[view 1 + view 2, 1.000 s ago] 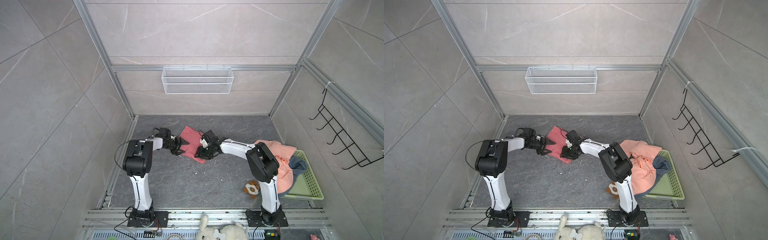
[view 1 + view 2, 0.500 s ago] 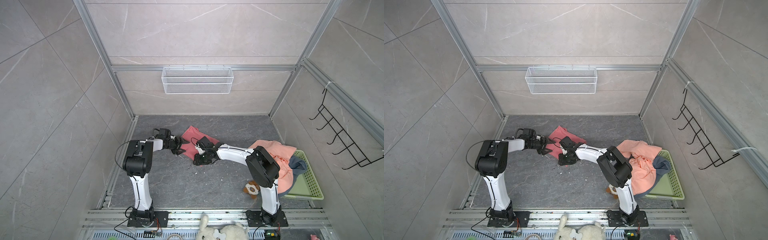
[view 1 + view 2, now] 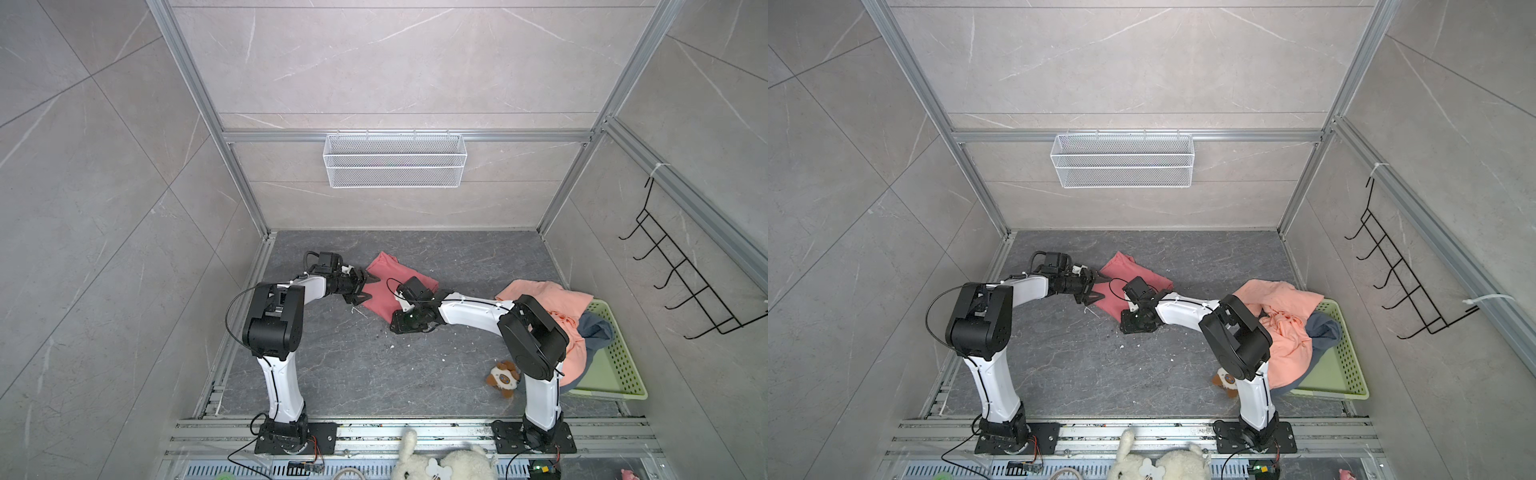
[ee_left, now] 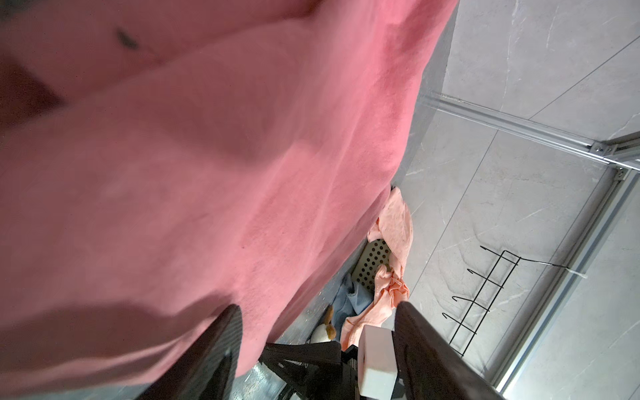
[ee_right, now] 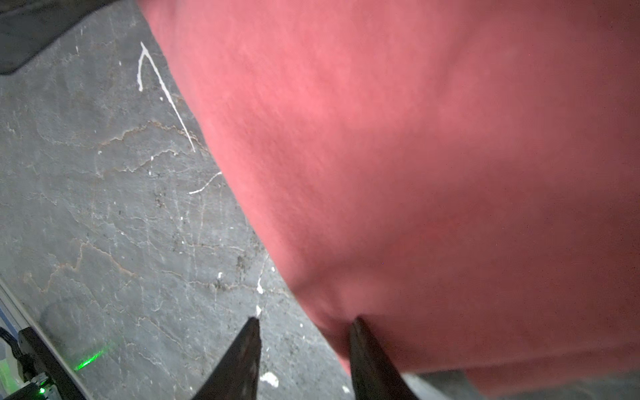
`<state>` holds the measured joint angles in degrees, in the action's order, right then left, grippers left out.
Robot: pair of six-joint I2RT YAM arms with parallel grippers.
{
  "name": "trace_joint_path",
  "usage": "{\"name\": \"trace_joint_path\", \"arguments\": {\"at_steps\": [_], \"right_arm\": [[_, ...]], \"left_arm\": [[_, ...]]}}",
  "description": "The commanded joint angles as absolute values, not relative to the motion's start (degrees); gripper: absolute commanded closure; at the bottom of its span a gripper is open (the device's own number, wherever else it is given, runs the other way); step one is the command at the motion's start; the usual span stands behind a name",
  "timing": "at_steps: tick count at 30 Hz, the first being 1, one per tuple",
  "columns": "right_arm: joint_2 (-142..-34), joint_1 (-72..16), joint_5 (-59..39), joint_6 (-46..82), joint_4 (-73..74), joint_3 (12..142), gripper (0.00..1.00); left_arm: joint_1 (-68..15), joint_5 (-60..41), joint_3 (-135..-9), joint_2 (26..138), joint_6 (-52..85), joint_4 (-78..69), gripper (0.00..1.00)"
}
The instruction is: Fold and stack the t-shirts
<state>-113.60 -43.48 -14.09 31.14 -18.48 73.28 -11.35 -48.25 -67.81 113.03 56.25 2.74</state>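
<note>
Dark grey stone-look surface [image 3: 353, 365], both arms reaching in toward the middle-back.

Coral-red t-shirt [image 3: 384, 276] [image 3: 1148, 276] lies flat on the surface, mid-back, left of centre. It is folded down to a compact four-sided patch. It sits skew to the walls, with one corner aimed at the back wall and one at the right wall. The sides look near equal and the right arm's wrist covers part of it, so I cannot tell a clear long axis. No neck or sleeve shows, so I cannot tell which way the garment points.

Left end effector [image 3: 371, 288] [image 3: 1102, 286] hovers above the surface at the patch's left edge, aimed rightward, jaws apart. In the left wrist view [image 4: 318, 304] the cloth [image 4: 207, 173] meets one finger [image 4: 221, 346]. The gap between the fingers is free of it.

Right end effector [image 3: 394, 328] [image 3: 1124, 327] sits at the patch's near corner, aimed leftward. In the right wrist view [image 5: 305, 320] the jaws are apart. One fingertip [image 5: 358, 332] touches the cloth's edge [image 5: 415, 173] and the other is over bare surface. Nothing is pinched.

Peach t-shirt [image 3: 544, 299] and blue-grey t-shirt [image 3: 596, 332] are heaped at far right, spilling over the pale green basket [image 3: 619, 365]. They lie well apart from the coral one.

Small brown-and-white plush toy [image 3: 503, 377] lies on the surface beside the right arm's upright link.
</note>
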Motion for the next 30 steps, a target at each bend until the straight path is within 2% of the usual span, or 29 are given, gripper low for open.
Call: {"name": "trace_joint_path", "arguments": {"at_steps": [1, 9, 16, 22, 30], "right_arm": [[-114.89, -43.67, -12.47, 32.52, -24.35, 71.47, 0.55], [-116.29, -43.61, -12.22, 31.91, -26.36, 72.87, 0.55], [-117.17, -43.67, -10.78, 31.82, -27.72, 72.63, 0.56], [-118.55, -43.66, -10.31, 32.18, -27.50, 72.52, 0.56], [-120.98, -43.56, -10.79, 30.33, -30.14, 76.55, 0.56]], "left_arm": [[-14.68, -50.54, -67.41, 110.95, 57.57, 2.55, 0.28], [-15.20, -51.49, -62.54, 115.00, 63.42, -6.17, 0.28], [-7.76, -53.69, -62.45, 120.09, 67.60, -14.15, 0.28], [-0.73, -55.27, -62.45, 120.15, 66.12, -14.11, 0.28], [2.81, -55.97, -65.33, 124.34, 66.70, -15.55, 0.28]]}}
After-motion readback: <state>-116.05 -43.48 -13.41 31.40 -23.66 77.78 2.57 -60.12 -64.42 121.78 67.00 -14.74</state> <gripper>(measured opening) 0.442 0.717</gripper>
